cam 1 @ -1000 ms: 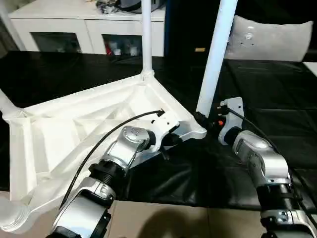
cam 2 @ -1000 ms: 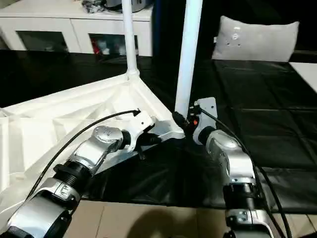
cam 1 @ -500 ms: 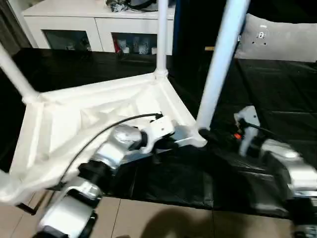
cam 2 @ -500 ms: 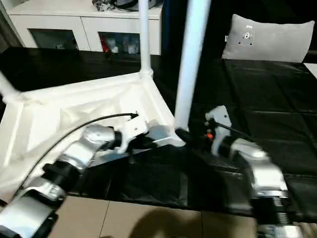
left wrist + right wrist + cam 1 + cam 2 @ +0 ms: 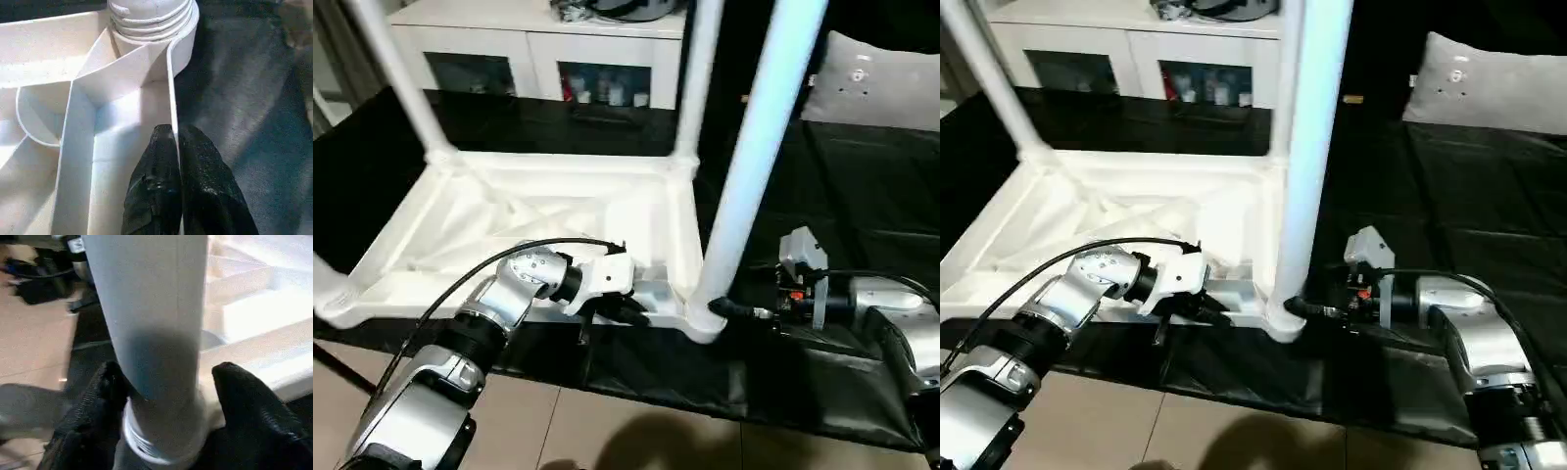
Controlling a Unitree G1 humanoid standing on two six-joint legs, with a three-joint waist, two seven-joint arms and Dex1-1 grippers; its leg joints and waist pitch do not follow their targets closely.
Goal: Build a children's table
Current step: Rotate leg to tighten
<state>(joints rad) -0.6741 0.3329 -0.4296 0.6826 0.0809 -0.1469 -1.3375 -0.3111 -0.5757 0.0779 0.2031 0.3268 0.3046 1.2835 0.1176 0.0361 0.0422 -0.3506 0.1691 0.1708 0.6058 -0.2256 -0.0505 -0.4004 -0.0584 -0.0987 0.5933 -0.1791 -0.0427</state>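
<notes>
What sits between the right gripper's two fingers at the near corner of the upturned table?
The base of the near leg, just above its corner socket, stands between the right gripper fingers, as the right wrist view shows.

We lose the tops of the table legs [image 5: 759, 157] past the upper picture edge, and the near left corner of the children's table [image 5: 509, 225] runs off the left side. The right gripper [image 5: 736, 310] is mostly in view beside the nearest leg's base. What sits behind the cabinet's glass doors [image 5: 602, 83] is too small to tell.
</notes>
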